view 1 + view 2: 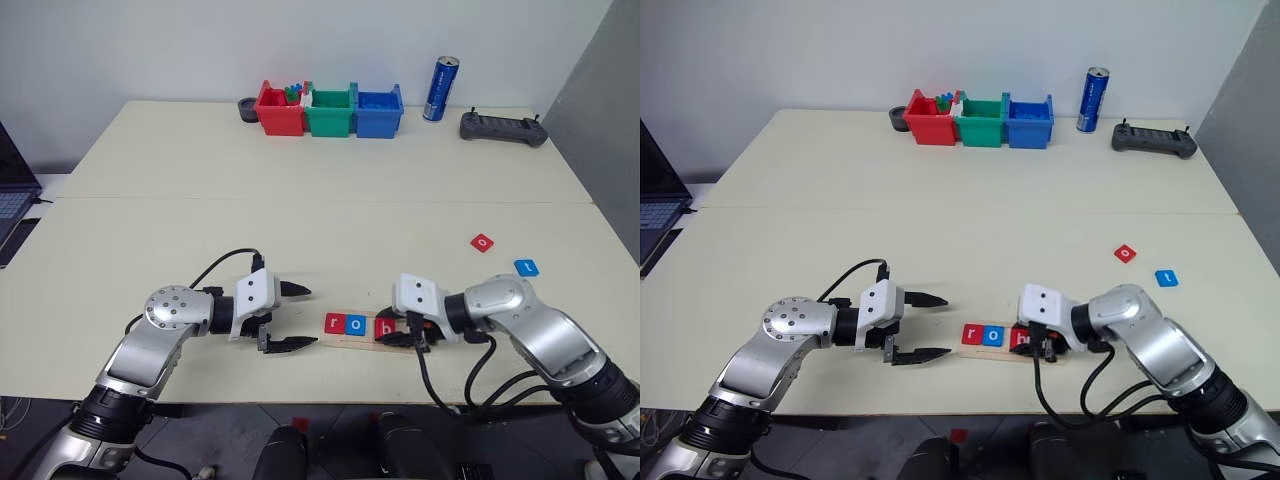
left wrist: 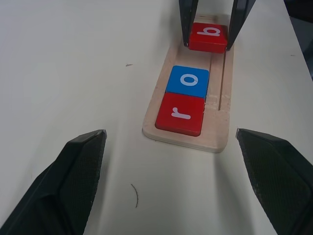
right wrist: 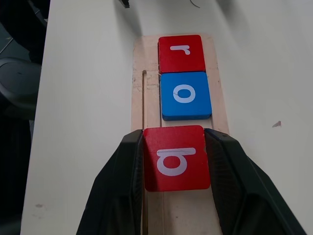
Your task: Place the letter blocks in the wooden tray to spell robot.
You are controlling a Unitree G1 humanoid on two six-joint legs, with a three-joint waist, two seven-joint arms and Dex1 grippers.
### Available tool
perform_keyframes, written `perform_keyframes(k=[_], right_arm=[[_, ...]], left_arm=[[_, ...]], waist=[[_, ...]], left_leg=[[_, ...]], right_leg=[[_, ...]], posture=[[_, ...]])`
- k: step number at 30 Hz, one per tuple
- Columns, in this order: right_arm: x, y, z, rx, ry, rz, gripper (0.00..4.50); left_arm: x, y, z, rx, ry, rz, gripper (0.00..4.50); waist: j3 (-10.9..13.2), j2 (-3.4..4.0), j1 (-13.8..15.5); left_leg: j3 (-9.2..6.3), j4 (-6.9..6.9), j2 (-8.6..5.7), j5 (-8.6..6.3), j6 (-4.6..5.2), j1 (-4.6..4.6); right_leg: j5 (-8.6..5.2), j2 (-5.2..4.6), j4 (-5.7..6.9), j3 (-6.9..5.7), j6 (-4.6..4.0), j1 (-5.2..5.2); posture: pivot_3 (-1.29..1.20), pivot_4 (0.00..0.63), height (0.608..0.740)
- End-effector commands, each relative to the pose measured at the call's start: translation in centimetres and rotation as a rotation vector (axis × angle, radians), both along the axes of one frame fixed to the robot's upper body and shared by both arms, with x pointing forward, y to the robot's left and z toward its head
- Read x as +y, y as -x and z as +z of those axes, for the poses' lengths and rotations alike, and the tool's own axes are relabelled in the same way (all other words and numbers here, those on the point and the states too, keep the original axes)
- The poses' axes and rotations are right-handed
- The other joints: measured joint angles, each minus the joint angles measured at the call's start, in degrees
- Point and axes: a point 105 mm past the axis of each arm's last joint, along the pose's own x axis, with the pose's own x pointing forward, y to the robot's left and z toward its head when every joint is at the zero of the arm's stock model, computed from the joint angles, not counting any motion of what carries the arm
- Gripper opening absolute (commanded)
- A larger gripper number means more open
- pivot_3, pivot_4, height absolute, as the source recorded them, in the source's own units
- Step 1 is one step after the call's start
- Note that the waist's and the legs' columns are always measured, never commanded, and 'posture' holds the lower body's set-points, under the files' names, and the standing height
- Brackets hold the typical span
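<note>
Black fingers of my left gripper (image 1: 292,317) stand spread wide at the lower left of centre in the left eye view, holding nothing, their tips aimed toward the wooden tray (image 1: 366,338) just to their right. That light-wood strip lies flat on the cream table (image 1: 300,200) in the lower middle of the frame. At its left end sits the red "r" block (image 1: 335,322), and touching it on the right is the blue "o" block (image 1: 356,324). Next along, a small gap away, the red "b" block (image 1: 385,327) is pinched between the two fingers of my right gripper (image 1: 392,336), one finger on each side edge, with the block over the tray's groove; I cannot tell whether it already rests on the wood. Further right, in the middle right of the frame, the red "o" block (image 1: 482,242) lies flat on the table, and the blue "t" block (image 1: 526,267) lies just beyond and below it, both well apart from the tray. Along the top of the frame stand a red bin (image 1: 279,110), a green bin (image 1: 331,111) and a blue bin (image 1: 379,112) in a row, then a blue can (image 1: 440,88) and a dark controller (image 1: 503,127).
</note>
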Motion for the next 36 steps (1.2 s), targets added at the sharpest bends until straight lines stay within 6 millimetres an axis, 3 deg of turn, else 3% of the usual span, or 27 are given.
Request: perform_keyframes(k=[1,9,18,23,26,29,36], right_arm=[[0.6,-0.4,0.6,-0.048,-0.005,0.015,1.46],[0.9,-0.8,0.6,-0.054,-0.003,0.017,1.46],[1.0,-1.0,1.1,-0.072,-0.012,0.013,4.47],[1.3,-0.4,4.3,-0.083,-0.131,-0.014,4.47],[0.8,0.8,4.6,-0.073,-0.14,-0.012,4.47],[0.1,2.3,3.4,-0.051,-0.103,0.007,3.9],[0.6,3.1,1.3,-0.056,-0.036,0.059,1.51]], left_arm=[[-0.4,0.0,0.9,-0.048,0.013,-0.015,4.5],[-0.2,0.1,0.6,-0.046,0.011,-0.014,4.5],[-0.3,0.2,0.3,-0.045,0.014,-0.009,4.5],[-0.1,0.3,0.2,-0.046,0.013,-0.002,4.5],[-0.1,0.3,0.2,-0.047,0.012,0.002,4.5],[0.0,0.2,0.1,-0.048,0.009,0.006,4.5],[-0.2,-0.2,0.4,-0.056,0.005,0.001,4.5]], waist=[[0.0,0.0,-0.01],[0.0,0.0,-0.11],[0.0,0.0,-0.14],[0.0,0.0,-0.14],[0.0,0.0,-0.01],[0.0,-0.01,0.25],[0.0,-0.01,-0.19]], left_leg=[[0.0,0.0,0.0,0.0,0.0,0.0],[0.0,0.0,0.0,0.0,0.0,0.01],[0.0,-0.01,0.0,0.0,0.0,0.0],[-0.01,-0.01,0.0,0.0,0.0,0.0],[-0.04,0.0,0.0,0.0,0.0,-0.03],[-0.07,-0.01,0.0,0.0,0.0,-0.04],[-0.02,0.0,0.02,0.0,0.0,0.02]], right_leg=[[0.0,0.0,0.0,0.0,0.0,0.0],[0.0,0.0,0.0,0.0,0.0,0.0],[0.0,0.0,0.0,0.0,0.0,0.0],[0.0,0.0,0.01,0.0,-0.01,-0.01],[0.0,-0.01,0.0,-0.02,-0.01,0.0],[0.0,-0.01,-0.01,-0.07,0.0,0.0],[-0.09,0.02,0.01,-0.02,0.15,0.0]], posture=[[0.0,0.15,0.74],[0.0,0.15,0.74],[0.0,0.15,0.74],[0.0,0.15,0.74],[0.0,0.15,0.74],[0.0,0.15,0.74],[0.0,0.15,0.74]])
